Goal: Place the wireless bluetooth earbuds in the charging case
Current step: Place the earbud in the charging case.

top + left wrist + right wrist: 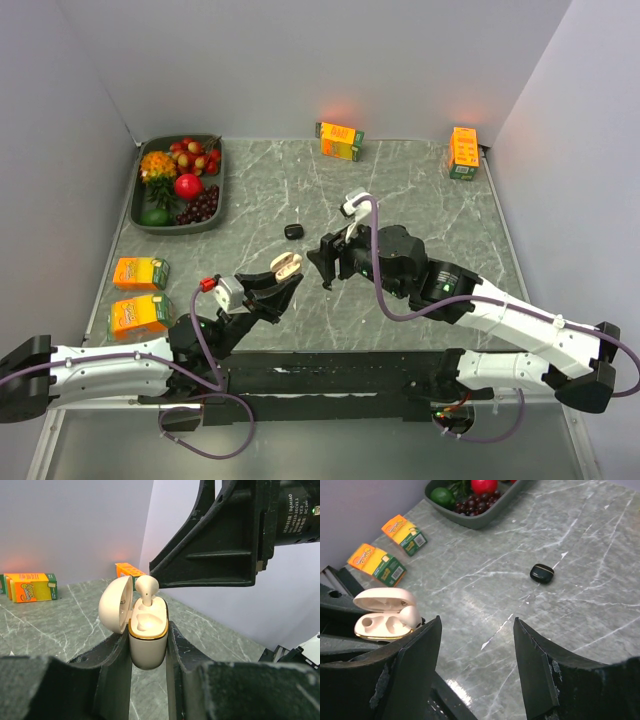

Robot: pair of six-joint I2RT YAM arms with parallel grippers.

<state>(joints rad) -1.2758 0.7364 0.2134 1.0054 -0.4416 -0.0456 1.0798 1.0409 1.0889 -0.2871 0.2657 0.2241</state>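
Observation:
A cream charging case (148,645) with a gold rim is upright between my left gripper's (147,630) fingers, which are shut on it. Its lid (116,605) hangs open to the left. One whitish earbud (146,587) stands in the far slot, its head above the rim; the near slot (145,622) shows no earbud. From above, the case (286,266) is held over the table's near middle. My right gripper (325,262) hovers just right of it, open with nothing between its fingers (432,645). A black charging case (292,231) lies on the table behind them.
A grey tray (213,205) of fruit sits at the back left. Two orange juice cartons (140,272) lie along the left edge, one (340,140) stands at the back middle, and one more (463,152) is at the back right corner.

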